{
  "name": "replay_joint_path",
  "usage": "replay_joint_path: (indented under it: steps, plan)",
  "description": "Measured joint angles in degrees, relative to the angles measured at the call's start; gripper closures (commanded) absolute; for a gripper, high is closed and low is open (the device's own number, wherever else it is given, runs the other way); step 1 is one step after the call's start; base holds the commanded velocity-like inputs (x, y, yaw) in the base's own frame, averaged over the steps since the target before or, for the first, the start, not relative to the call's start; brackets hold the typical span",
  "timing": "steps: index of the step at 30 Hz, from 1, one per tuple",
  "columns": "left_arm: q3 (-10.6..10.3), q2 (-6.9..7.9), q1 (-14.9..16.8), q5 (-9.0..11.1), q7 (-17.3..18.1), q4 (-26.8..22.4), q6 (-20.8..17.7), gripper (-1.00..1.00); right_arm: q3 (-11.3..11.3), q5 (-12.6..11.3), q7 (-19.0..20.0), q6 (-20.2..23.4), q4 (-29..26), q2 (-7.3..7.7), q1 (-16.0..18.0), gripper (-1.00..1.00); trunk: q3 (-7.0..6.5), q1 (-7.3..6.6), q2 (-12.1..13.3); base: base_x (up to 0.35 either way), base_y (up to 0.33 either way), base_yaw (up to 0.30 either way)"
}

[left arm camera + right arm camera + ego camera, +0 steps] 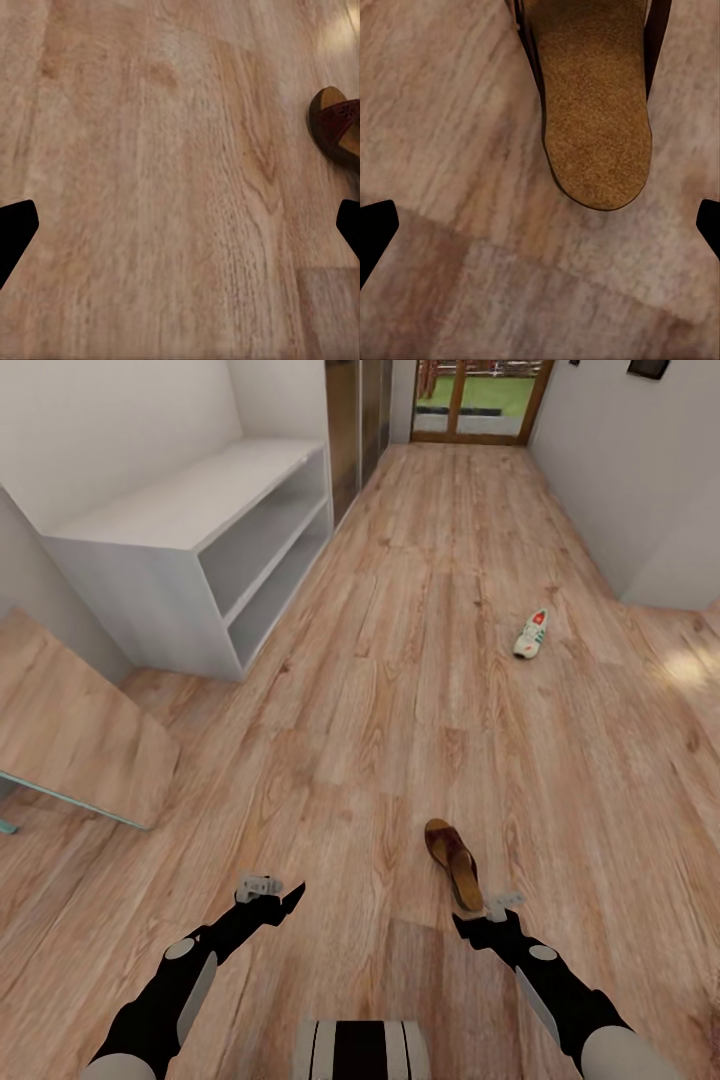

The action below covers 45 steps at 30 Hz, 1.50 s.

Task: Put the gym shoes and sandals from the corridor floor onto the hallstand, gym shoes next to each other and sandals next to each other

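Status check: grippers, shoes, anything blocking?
Both grippers, left and right, open, empty. Sandal on floor just ahead of right gripper. Gym shoe farther off. Nothing blocking.

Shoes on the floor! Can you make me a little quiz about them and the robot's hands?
1. True or false: the brown sandal lies on the white shelf unit.
2. Which gripper is nearest the sandal: A left, B right?
3. Fill in: the sneaker lies on the ____.

Key: 1 false, it lies on the wood floor. 2 B. 3 floor.
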State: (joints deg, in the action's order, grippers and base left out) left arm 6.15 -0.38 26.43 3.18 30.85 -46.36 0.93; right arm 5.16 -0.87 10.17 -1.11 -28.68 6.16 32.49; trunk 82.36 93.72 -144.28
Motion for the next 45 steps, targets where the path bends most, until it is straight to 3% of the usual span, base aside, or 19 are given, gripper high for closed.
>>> replay_joint_path:
  steps: [18,29,45]
  plan:
    - [-0.8,-0.14,-0.1,0.0,0.0,-0.1,0.3,-1.0,0.0,0.0,0.0,0.0,0.0,0.09,0.0,-1.0,0.53,0.0,0.0,0.004,0.0,-0.019]
    - [-1.1,-0.18,-0.1,0.0,-0.1,-0.1,0.3,-1.0,0.0,0.0,0.0,0.0,0.0,0.12,0.0,-1.0,0.54,-0.02,0.0,0.197,0.0,-0.066]
    - [-1.1,-0.18,0.0,0.0,-0.1,-0.1,0.3,-1.0,0.1,0.1,0.0,-0.1,0.1,0.18,0.0,-1.0,0.54,-0.01,0.0,0.045,0.0,-0.075]
